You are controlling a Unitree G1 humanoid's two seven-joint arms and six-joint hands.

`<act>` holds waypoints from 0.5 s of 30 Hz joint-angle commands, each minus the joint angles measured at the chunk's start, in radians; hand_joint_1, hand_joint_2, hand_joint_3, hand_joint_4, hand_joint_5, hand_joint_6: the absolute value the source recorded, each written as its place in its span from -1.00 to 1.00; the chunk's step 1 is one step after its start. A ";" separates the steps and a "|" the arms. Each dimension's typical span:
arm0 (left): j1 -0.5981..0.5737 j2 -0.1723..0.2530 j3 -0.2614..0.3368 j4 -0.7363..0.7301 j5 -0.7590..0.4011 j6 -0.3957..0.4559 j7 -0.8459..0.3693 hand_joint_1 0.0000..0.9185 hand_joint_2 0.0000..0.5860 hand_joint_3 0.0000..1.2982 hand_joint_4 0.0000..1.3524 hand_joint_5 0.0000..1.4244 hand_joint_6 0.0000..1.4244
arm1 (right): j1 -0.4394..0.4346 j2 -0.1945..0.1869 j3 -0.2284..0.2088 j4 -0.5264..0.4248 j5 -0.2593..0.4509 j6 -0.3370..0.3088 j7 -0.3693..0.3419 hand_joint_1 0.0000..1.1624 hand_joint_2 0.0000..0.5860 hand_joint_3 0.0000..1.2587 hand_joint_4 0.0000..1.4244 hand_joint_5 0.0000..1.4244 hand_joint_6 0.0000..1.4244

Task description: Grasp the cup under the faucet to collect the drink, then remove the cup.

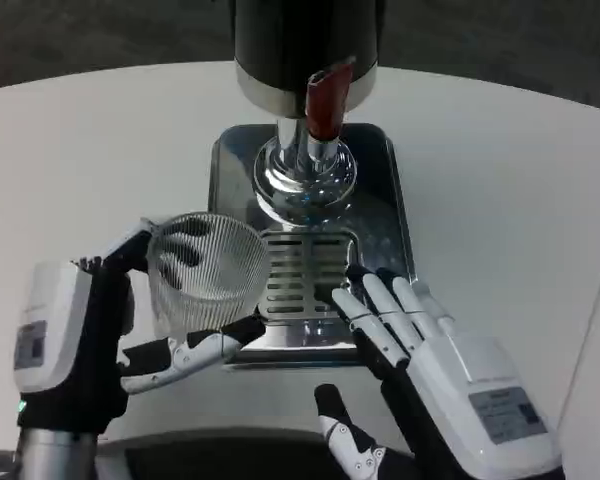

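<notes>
A clear ribbed glass cup (204,271) is tilted in the air by the left edge of the steel drip tray (395,215), held by my left hand (90,335), whose fingers wrap around its far side and whose thumb lies under its near side. The chrome faucet (305,178) with its red tap lever (326,100) hangs from the black dispenser (305,45) above the tray's slotted grate (298,270), up and to the right of the cup. My right hand (430,370) is open, fingers spread, with its fingertips over the tray's near right part, holding nothing.
The white table (90,160) runs round on all sides of the tray. Its dark front edge (220,455) lies close below my hands. A seam or panel edge (590,330) crosses the far right.
</notes>
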 commanded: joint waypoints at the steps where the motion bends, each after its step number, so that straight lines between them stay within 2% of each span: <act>1: -0.101 0.005 -0.039 0.095 0.032 0.006 0.079 0.16 -0.56 0.44 0.58 0.70 0.85 | 0.026 0.001 -0.021 -0.027 0.000 0.002 0.001 -0.39 0.84 -0.80 -0.97 -0.99 -0.92; 8: -0.289 0.005 -0.129 0.333 0.072 0.016 0.178 0.16 -0.56 0.44 0.58 0.70 0.85 | 0.049 -0.002 -0.043 -0.043 0.007 -0.001 0.002 -0.37 0.84 -0.80 -0.97 -0.97 -0.88; 15: -0.464 -0.001 -0.227 0.569 0.093 0.010 0.273 0.16 -0.56 0.44 0.58 0.70 0.85 | 0.078 0.006 -0.040 -0.055 -0.001 -0.003 -0.003 -0.36 0.84 -0.80 -0.96 -0.93 -0.86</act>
